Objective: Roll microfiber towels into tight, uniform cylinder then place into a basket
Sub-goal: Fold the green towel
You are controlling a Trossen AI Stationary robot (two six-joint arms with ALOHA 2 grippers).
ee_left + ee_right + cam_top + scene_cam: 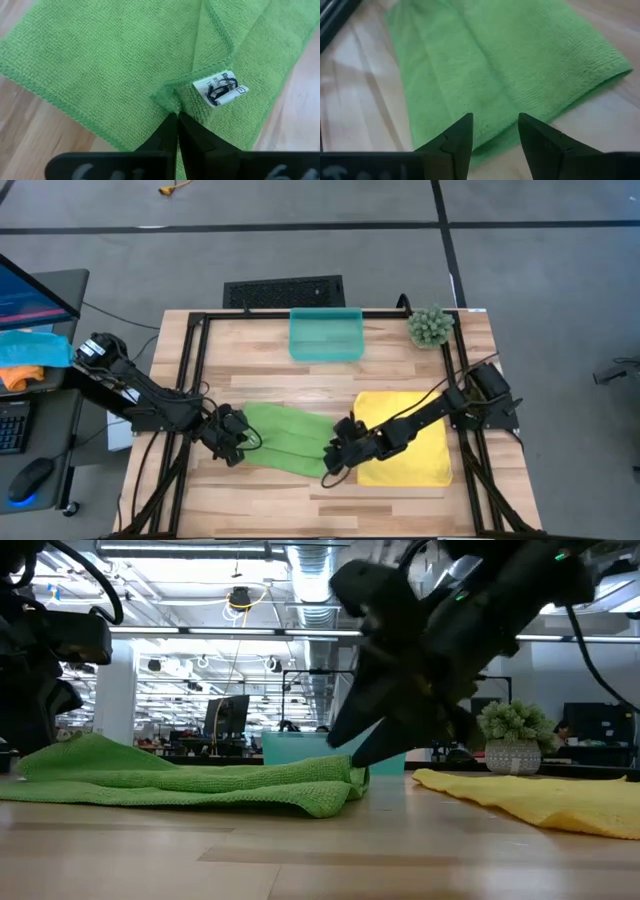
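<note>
Pinching the green towel (pixel 115 60) at its left end, your left gripper (pixel 177 131) has jaws pressed together; your right gripper (pixel 495 131) hovers spread over its right end.

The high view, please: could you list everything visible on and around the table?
green towel: one, light green, partly folded, front middle of table.
yellow towel: one, bright yellow, flat, front right.
basket: one, translucent teal, back middle edge.
potted plant: one, green, back right corner.
black grille panel: one, on the floor behind the table.
blue cloth: one, on the side desk at left.
orange cloth: one, beneath the blue one.
left end effector: shut on the green towel's left edge.
right end effector: open over the green towel's right end.
</note>
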